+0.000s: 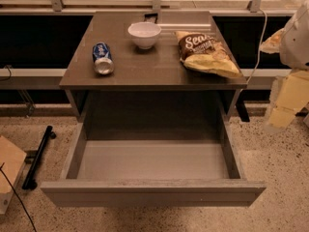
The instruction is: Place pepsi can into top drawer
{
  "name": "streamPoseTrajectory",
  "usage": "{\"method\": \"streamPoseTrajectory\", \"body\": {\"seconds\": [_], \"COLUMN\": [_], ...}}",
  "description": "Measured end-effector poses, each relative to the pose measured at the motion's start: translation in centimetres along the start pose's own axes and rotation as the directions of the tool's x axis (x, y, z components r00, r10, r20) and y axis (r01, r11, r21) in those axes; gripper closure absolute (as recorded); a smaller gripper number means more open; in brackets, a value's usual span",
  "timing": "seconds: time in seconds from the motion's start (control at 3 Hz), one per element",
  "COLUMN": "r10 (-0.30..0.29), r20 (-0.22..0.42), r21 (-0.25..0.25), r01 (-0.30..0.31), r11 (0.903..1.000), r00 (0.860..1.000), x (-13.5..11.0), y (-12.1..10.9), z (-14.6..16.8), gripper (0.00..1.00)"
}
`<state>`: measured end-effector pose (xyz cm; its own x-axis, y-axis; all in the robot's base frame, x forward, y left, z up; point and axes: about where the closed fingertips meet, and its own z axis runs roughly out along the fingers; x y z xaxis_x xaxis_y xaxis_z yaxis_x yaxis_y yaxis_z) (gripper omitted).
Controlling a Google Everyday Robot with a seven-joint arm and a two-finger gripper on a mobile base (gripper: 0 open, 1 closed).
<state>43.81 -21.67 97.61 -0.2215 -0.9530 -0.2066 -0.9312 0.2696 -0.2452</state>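
The pepsi can lies on its side on the left part of the brown table top, its silver end facing the front. The top drawer is pulled wide open below the table, and its pale grey floor is bare. My arm comes in at the right edge of the camera view. My gripper hangs there, right of the table and well away from the can, above the floor beside the drawer's right side.
A white bowl stands at the back middle of the table. A brown-and-yellow chip bag lies at the right. A black bar and a cardboard piece lie on the speckled floor at the left.
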Motion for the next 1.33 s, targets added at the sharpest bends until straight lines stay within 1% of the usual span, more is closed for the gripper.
{"method": "streamPoseTrajectory", "body": {"seconds": [0.33, 0.67, 1.0, 1.33], "r10": [0.0, 0.0, 0.001, 0.012], "r20": [0.001, 0.02, 0.083, 0.174], "r21": [0.0, 0.01, 0.013, 0.017], "r01": [0.0, -0.001, -0.002, -0.016], "r11": [1.0, 1.0, 0.9999, 0.9997], "r00": [1.0, 1.0, 0.997, 0.985], "x": [0.0, -0.5, -2.4, -4.7], "y": [0.0, -0.2, -0.5, -1.1], "z": [0.0, 0.0, 1.0, 2.5], "gripper": [0.0, 0.0, 0.0, 0.0]}}
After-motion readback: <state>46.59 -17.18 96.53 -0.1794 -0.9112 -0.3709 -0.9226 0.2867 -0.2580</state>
